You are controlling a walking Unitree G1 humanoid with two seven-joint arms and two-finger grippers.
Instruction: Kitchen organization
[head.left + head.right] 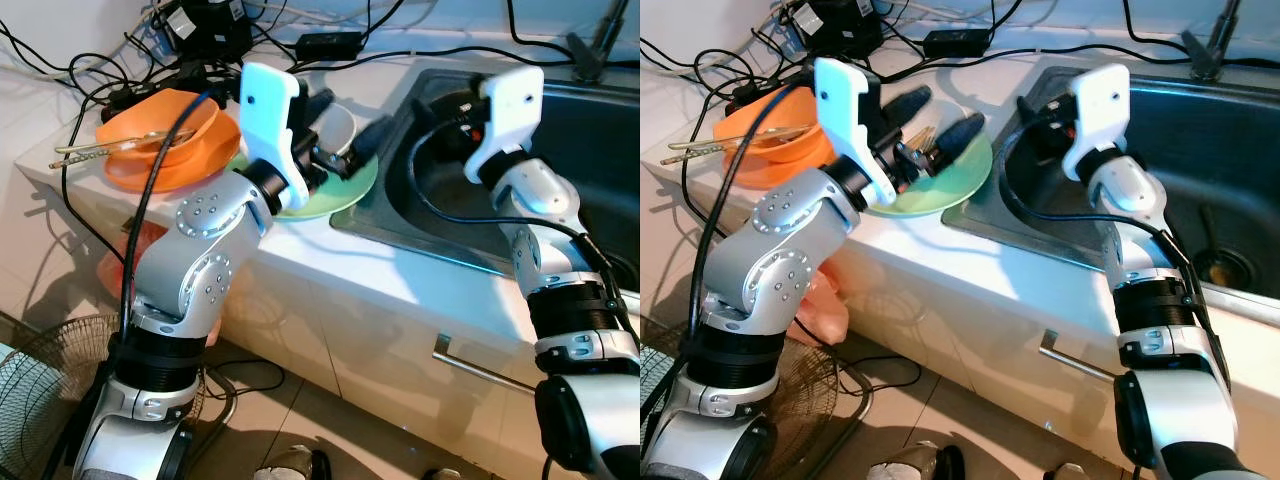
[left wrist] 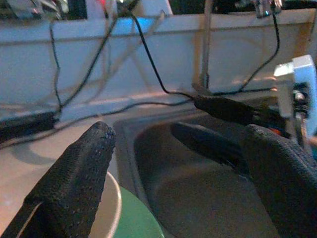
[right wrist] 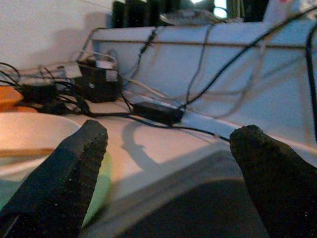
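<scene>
The left hand (image 1: 340, 135) hides much of the green plate (image 1: 345, 190).

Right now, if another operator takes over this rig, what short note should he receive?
Left gripper: open, above the green plate, holding nothing.
Right gripper: open, at the sink's left edge, empty.
Things: the white bowl sits on the green plate on the counter; the orange bowls, with chopsticks across them, stand to the left.
Done: nothing is seen in the sink basin yet.
Left: probably grasp and move the dishes.

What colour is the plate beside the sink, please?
Light green; the plate shows best in the right eye view.
</scene>
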